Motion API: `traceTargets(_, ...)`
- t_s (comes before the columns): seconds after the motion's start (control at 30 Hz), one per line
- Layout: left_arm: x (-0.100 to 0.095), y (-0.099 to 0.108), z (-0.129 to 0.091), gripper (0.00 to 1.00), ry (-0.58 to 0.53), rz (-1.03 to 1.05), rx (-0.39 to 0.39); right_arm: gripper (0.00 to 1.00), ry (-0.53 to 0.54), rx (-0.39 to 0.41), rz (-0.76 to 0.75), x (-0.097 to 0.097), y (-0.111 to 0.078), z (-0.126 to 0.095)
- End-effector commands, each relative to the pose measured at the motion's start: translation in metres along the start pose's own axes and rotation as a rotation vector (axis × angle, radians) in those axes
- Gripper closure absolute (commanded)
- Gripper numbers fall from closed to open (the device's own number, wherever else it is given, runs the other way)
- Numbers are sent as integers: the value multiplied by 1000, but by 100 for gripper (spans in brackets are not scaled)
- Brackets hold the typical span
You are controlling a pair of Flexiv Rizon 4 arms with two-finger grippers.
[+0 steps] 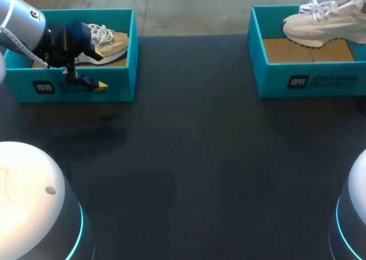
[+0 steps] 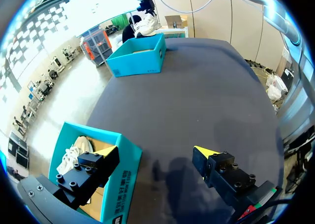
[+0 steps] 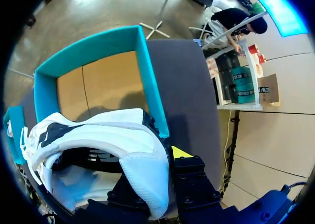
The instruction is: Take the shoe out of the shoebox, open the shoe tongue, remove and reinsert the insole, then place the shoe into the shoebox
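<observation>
Shoeboxes stand at the two far corners of the dark table (image 1: 200, 157). The right shoebox (image 1: 320, 80), at the upper right of the head view, has the white shoe (image 1: 326, 23) hanging above its cardboard floor, toe toward the middle of the frame and sole clear of the rim; the arm that carries it is beyond the frame's right edge.

In the right wrist view the right claw (image 3: 165, 157) is closed on the white shoe's heel collar; one yellow tip shows against the outside of the heel, and the other finger is hidden behind the padding, presumably inside the opening. A hold on the collar makes sense, since it leaves laces and tongue free. The teal box lies ahead of and under the shoe, so I judge this to be the lowering into the box, with the shoe not yet set on its floor.

At the upper left of the head view the left claw (image 1: 98, 70) hangs at the left shoebox (image 1: 123, 83), in which a tan shoe (image 1: 111, 43) lies. Its fingers are spread wide and hold nothing. In its own wrist view one tip sits inside the box beside the tan shoe and the other over bare table, with the front wall between them; I cannot tell whether either finger touches it. That straddle may be a way to steady the box, or simply a resting pose.
</observation>
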State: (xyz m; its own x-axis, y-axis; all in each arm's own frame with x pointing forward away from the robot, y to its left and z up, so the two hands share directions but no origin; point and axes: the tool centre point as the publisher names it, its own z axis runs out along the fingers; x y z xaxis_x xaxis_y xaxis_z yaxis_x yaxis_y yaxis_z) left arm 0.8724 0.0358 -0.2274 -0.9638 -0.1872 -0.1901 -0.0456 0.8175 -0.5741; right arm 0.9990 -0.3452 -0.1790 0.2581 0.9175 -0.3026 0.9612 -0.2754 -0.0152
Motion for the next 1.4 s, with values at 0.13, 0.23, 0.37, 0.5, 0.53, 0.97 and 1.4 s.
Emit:
traceTargets(0.13, 0, 0, 0, 0, 0, 0, -4, 100, -4, -51, 20, 0, 14, 14)
traceTargets(0.23, 0, 0, 0, 0, 0, 0, -4, 100, 2, -61, 14, -2, 17, 15)
traceTargets(0.37, 0, 0, 0, 0, 0, 0, -4, 100, 11, -62, 5, -1, 14, 20)
traceTargets(0.5, 0, 0, 0, 0, 0, 0, -4, 100, 8, -66, -10, 3, 11, 26)
traceTargets(0.53, 0, 0, 0, 0, 0, 0, -4, 100, 6, -66, -14, 5, 11, 28)
traceTargets(0.97, 0, 0, 0, 0, 0, 0, -4, 100, 15, -103, -22, 14, 26, 40)
traceTargets(1.4, 0, 0, 0, 0, 0, 0, -4, 100, 4, -126, -35, 15, 36, 60)
